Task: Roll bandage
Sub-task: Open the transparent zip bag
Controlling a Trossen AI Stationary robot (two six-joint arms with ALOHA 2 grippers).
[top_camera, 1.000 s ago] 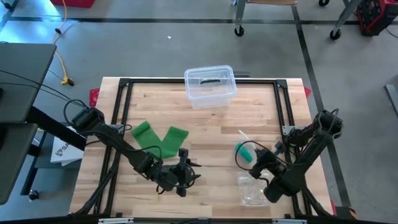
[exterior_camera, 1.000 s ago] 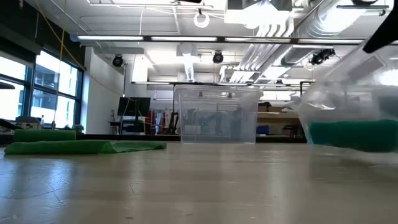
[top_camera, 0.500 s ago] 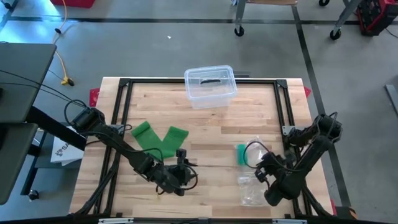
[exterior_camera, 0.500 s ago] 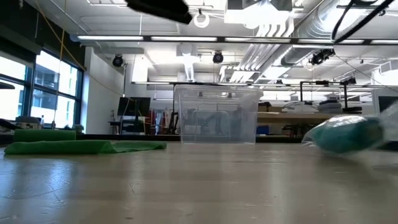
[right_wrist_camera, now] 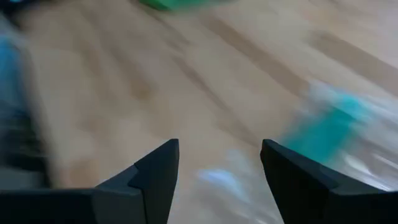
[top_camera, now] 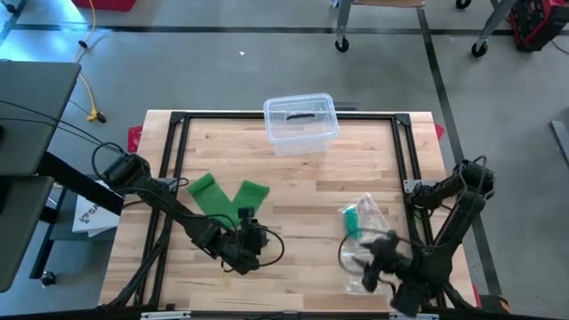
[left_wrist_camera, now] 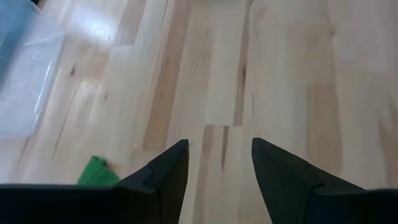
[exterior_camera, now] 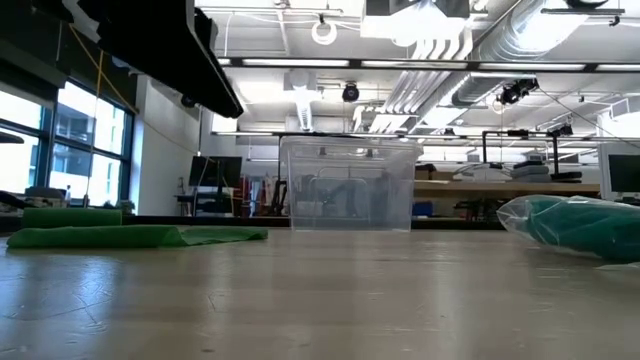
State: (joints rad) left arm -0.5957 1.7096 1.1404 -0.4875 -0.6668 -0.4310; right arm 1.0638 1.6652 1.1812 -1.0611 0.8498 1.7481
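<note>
Wooden tabletop with a black frame along its edges. Flat green bandage, unrolled and lying in a V shape, sits in the left half of the tabletop, nearer the centre than the left edge; in the low view it shows as a low green strip on the wood. Rolled teal-green bandage in a clear plastic wrapper lies in the right half, toward the front right corner; the low view shows it resting on the wood, free of any grip. Its crumpled clear wrapper extends in front of it, toward the front edge. Clear plastic container stands at the middle of the back edge, with something dark inside that cannot be made out. Left gripper hovers well above the tabletop, a little in front of the centre, just in front of the flat green bandage, fingers parted with bare wood between them, holding nothing. Right gripper is near the front right corner, just in front of the wrapped roll, fingers spread wide and empty.
</note>
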